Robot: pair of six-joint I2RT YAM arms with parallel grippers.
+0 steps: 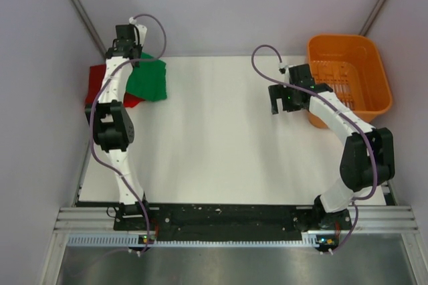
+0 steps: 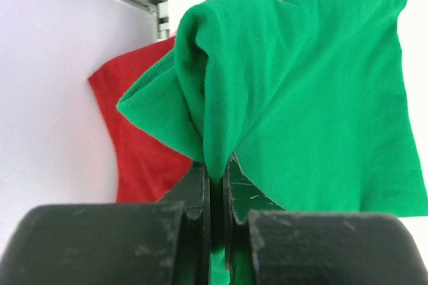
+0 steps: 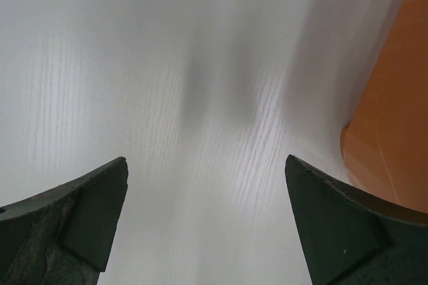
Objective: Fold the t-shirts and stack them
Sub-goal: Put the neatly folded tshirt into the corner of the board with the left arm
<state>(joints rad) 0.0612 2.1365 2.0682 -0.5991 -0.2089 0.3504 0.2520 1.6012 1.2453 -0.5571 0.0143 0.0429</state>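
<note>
The bright green t-shirt (image 1: pixel 148 79) hangs folded from my left gripper over the table's far left, partly over the dark red t-shirt (image 1: pixel 95 83), which shows at its left. In the left wrist view the green shirt (image 2: pixel 314 91) is pinched up into a ridge and the red shirt (image 2: pixel 137 144) lies under it. My left gripper (image 2: pixel 217 168) is shut on a fold of the green shirt; it shows in the top view (image 1: pixel 132 54). My right gripper (image 1: pixel 280 106) is open and empty above bare table (image 3: pixel 207 164), just left of the basket.
An orange plastic basket (image 1: pixel 358 101) stands at the far right of the white table (image 1: pixel 214 144); its wall shows in the right wrist view (image 3: pixel 394 138). Grey walls close in the left and back sides. The arm bases sit at the near edge.
</note>
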